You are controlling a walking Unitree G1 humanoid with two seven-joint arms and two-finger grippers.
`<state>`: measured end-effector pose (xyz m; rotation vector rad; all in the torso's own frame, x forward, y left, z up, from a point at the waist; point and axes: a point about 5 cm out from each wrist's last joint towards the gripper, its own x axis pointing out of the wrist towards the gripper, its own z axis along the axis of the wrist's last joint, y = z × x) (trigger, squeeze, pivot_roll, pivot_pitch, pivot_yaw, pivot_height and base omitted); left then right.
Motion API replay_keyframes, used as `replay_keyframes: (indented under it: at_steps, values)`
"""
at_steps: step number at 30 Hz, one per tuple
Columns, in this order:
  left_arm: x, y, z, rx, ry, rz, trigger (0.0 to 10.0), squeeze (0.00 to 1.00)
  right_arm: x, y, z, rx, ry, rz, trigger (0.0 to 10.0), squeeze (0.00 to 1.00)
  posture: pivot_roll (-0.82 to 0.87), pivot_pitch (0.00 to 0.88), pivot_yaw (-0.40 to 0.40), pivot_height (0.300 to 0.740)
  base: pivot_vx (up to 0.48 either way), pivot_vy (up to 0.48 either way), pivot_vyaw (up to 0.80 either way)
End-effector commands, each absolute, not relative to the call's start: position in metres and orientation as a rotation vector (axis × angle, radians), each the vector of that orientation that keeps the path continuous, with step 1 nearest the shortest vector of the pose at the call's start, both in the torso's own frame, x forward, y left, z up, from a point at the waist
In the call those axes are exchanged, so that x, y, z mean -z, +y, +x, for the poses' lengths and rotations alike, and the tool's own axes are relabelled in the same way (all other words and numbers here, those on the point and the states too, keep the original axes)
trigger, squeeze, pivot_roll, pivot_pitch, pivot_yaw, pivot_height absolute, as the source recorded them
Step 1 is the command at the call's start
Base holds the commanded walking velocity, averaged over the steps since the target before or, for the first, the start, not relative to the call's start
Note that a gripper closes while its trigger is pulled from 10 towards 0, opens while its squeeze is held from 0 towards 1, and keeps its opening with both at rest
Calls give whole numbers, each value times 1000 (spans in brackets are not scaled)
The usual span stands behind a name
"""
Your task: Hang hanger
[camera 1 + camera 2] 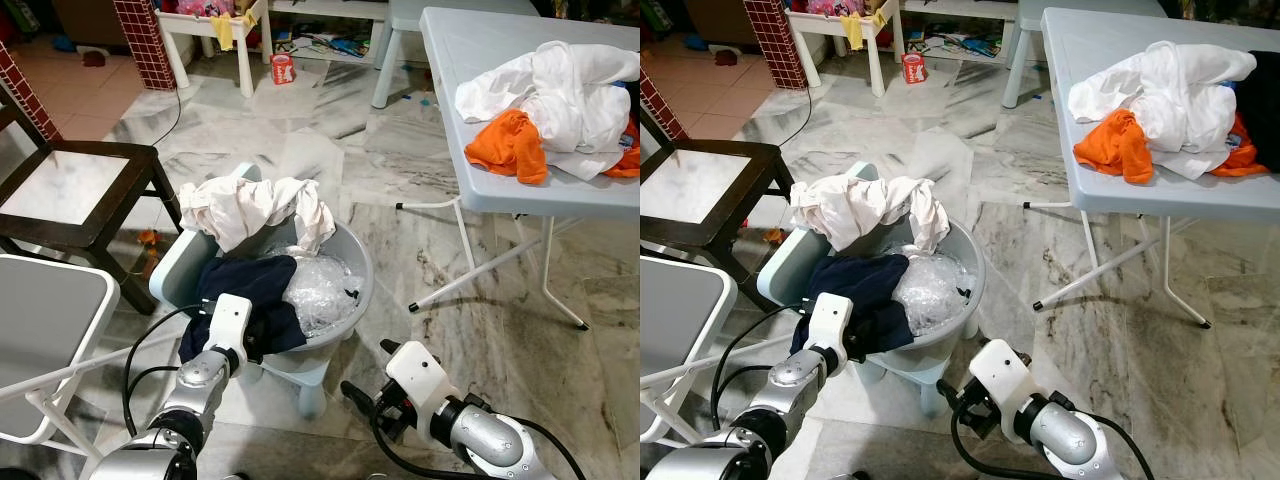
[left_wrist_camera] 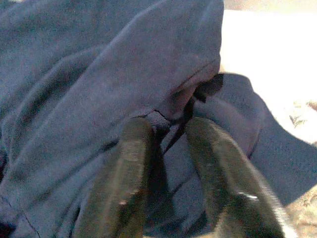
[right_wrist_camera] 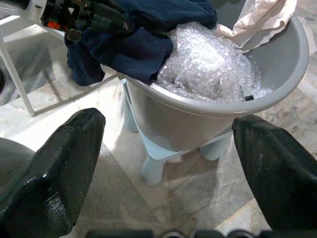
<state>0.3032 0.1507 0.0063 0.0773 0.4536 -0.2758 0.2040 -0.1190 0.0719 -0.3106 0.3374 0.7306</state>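
Lower left of the frame, my left end effector point(image 2: 163, 163) is buried in the navy garment point(image 1: 240, 295) draped over the grey basin's point(image 3: 198, 129) rim, fingers point(image 2: 121, 183) slightly parted around a dark fold and thin strap; I can't tell if that's the hanger. Lower right, my right end effector point(image 3: 166, 163) hovers spread wide, empty, near the basin. Upper right, clothes point(image 1: 560, 100) sit heaped on the tabletop point(image 1: 470, 40).
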Motion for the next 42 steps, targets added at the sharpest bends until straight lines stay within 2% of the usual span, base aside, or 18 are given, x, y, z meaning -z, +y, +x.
replay_keyframes:
  at_steps: [1,23,27,38,42]
  values:
    - [-3,147,301,298,475,73,0,0,-70,-119,203,-733,351,-310,10000,0,-293,157,-2,740,0,0,0]
    - [-14,147,310,284,423,65,0,0,-69,-118,207,-721,347,-309,10000,0,-282,137,0,740,0,0,0]
    - [-41,149,330,243,273,67,0,0,-70,-114,216,-715,323,-308,10000,0,-262,116,8,740,0,0,0]
    - [-93,138,355,256,0,39,0,0,-69,-102,227,-718,291,-297,10000,0,-220,76,20,740,0,0,0]
    - [-111,138,362,235,-88,85,0,0,-69,-98,230,-725,279,-296,10000,0,-207,64,23,740,0,0,0]
